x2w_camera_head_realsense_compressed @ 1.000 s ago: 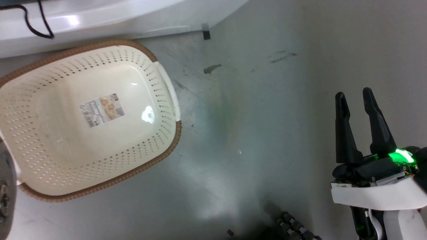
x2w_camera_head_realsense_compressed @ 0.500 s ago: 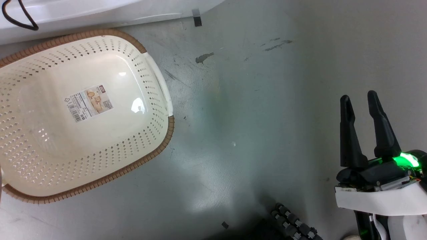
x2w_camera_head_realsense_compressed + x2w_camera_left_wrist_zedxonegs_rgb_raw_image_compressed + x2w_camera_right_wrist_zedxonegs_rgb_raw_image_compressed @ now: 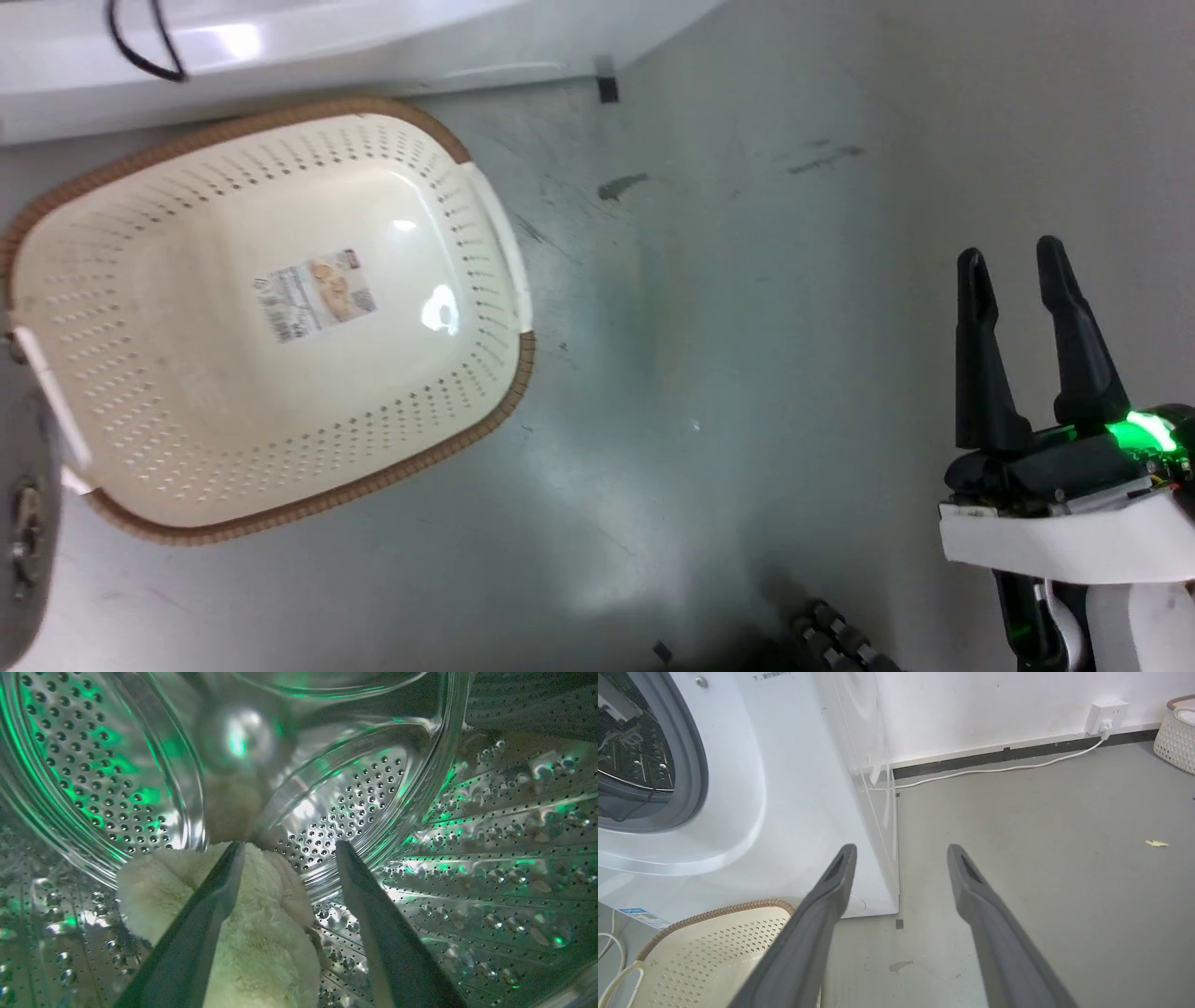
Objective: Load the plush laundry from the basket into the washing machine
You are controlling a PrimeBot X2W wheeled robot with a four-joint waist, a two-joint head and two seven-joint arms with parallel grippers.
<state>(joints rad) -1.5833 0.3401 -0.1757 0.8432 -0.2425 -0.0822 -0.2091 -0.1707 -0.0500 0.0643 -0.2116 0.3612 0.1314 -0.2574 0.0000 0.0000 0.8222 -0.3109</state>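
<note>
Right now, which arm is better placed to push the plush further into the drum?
Left. The left pincer is open inside the drum, right at the plush laundry. The right pincer hangs open over the floor, outside the washing machine.

Sticker (image 3: 316, 296) on the basket (image 3: 187, 457) bottom: print too small to read. Washing machine (image 3: 798, 788) front carries a line of small characters (image 3: 773, 676) and a blue label (image 3: 640, 915), both illegible.

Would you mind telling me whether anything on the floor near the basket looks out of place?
Only minor things: a dark smudge marks the floor beside the basket, and a small yellowish scrap lies farther out.
</note>
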